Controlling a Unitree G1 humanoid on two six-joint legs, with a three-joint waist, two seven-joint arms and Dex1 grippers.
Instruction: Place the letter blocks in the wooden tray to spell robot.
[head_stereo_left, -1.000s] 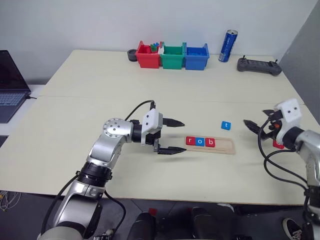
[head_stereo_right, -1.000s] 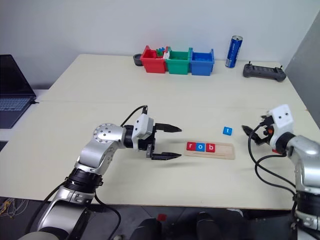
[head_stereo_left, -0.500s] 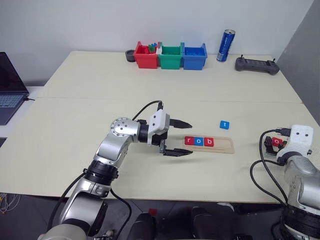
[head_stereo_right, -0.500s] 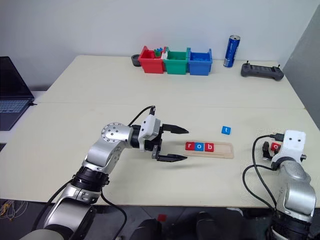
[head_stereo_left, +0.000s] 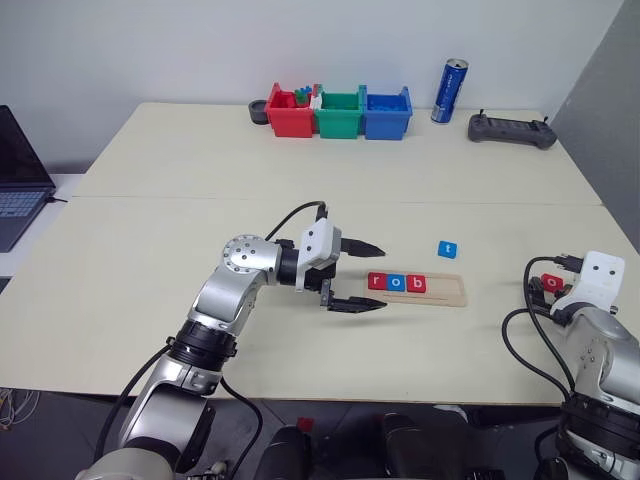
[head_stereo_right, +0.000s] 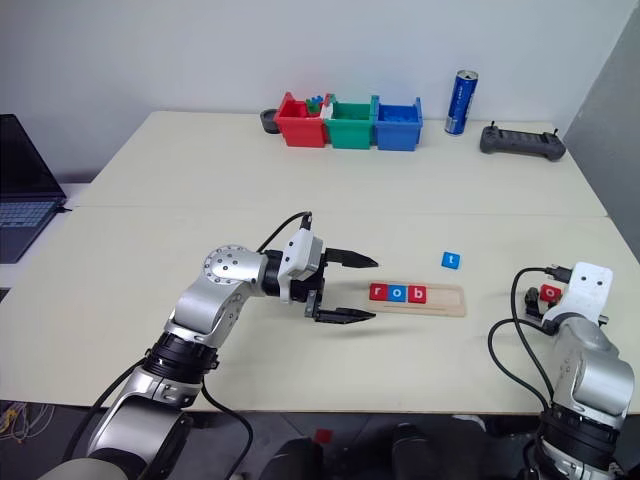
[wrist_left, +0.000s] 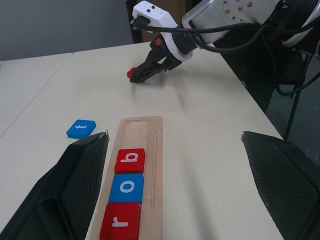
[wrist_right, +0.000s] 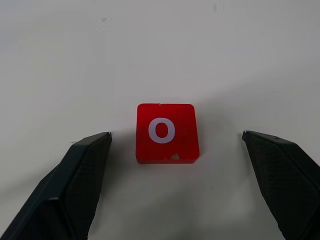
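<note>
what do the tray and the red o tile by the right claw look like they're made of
The tray: pale unfinished-looking wood, with faint grain and a matte surface. The red o tile: probably painted wood or plastic; smooth even colour, printed white letter, a small chip at one edge. It lies between the open right claw.

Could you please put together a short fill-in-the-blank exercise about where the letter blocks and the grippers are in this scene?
1. The wooden tray holds ___ letter blocks.
2. The blue t block lies on the ___, outside the tray.
3. The right gripper is open around the red block bearing the letter ___.
4. The left gripper is open and holds ___.

Missing words: three; table; o; nothing
</note>
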